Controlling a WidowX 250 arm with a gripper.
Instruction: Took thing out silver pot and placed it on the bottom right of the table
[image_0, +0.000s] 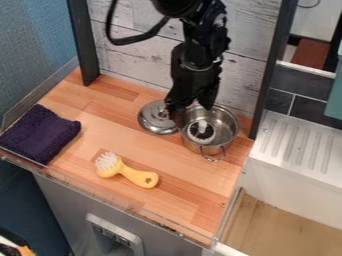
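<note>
Round dark-and-white thing (201, 132): inside silver pot (228, 123), on its floor
Gripper (192, 111): fingers parted, nothing held, over pot's lid-side rim
Heft, feel: probably light, rather stiff; may slip if smooth
Hold: pale raised middle, from above, clear of metal wall
</note>
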